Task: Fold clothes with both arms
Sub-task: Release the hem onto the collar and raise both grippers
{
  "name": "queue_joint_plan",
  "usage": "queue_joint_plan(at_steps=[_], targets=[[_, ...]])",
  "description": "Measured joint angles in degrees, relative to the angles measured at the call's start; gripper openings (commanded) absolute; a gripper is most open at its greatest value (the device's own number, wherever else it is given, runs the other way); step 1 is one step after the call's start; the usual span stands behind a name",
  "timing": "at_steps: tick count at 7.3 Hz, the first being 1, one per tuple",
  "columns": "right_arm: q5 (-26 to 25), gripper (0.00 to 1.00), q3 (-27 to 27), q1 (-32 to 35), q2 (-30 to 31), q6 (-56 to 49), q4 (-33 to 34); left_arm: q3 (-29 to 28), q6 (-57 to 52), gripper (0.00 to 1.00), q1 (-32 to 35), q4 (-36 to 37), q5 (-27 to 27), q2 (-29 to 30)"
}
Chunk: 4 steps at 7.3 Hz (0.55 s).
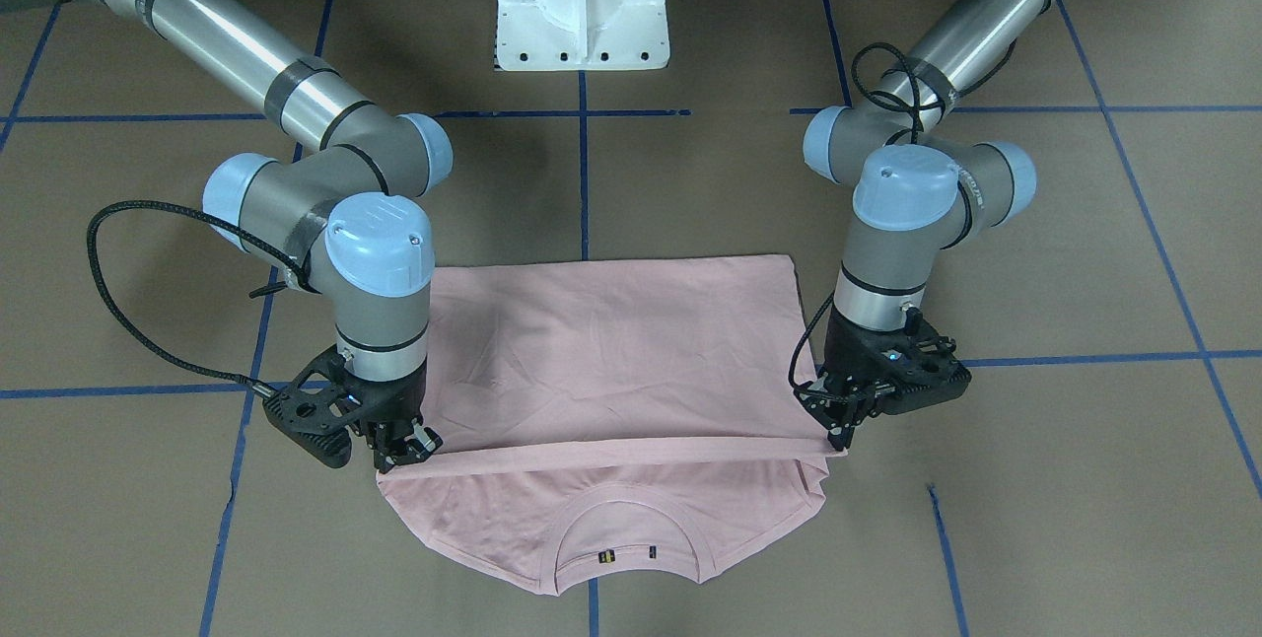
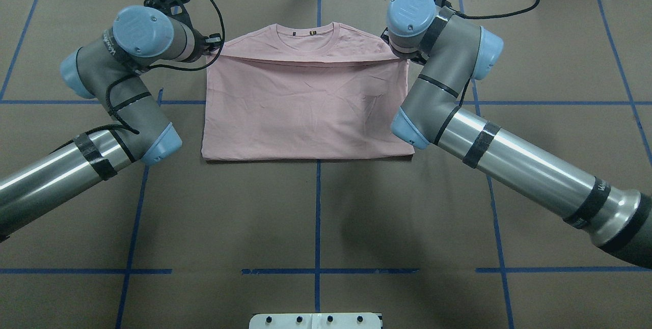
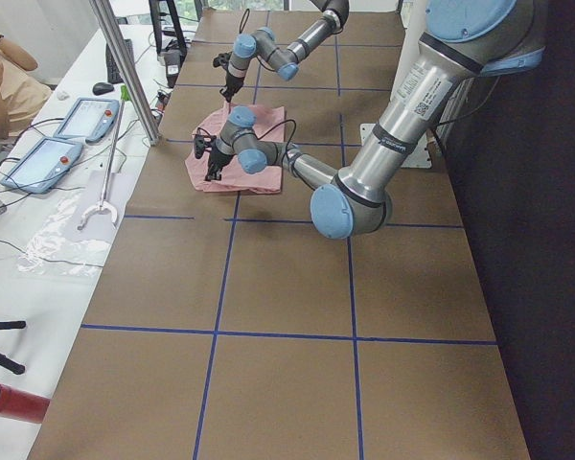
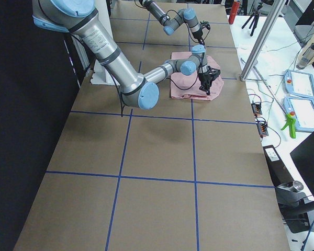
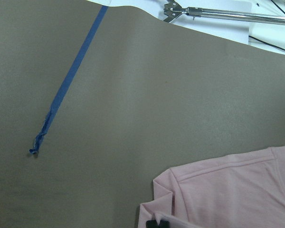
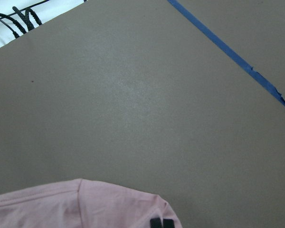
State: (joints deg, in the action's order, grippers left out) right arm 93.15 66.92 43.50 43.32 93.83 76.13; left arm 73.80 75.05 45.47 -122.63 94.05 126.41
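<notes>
The light pink T-shirt lies on the brown table, plain front up. Its lower half is folded over toward the ribbed collar. My left gripper is shut on one corner of the folded-over edge. My right gripper is shut on the other corner; the overhead view hides it behind its own wrist. Both hold the edge low, just short of the collar. Each wrist view shows a pink shoulder and black fingertips at the bottom edge.
The white pedestal base stands at the robot's side of the table. Blue tape lines grid the brown cover. Beyond the far edge lie teach pendants, a metal post and cables; a person sits there.
</notes>
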Motion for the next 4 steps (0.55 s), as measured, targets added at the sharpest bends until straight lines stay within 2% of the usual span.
queue_joint_plan(at_steps=[3, 4], targets=[[-0.9, 0.00, -2.2, 0.3, -0.9, 0.0, -1.4, -1.1, -0.1, 0.00, 0.6, -1.5, -1.3, 0.1], [-1.3, 0.09, -3.2, 0.3, -1.4, 0.0, -1.5, -1.7, -0.1, 0.13, 0.6, -2.3, -1.7, 0.1]])
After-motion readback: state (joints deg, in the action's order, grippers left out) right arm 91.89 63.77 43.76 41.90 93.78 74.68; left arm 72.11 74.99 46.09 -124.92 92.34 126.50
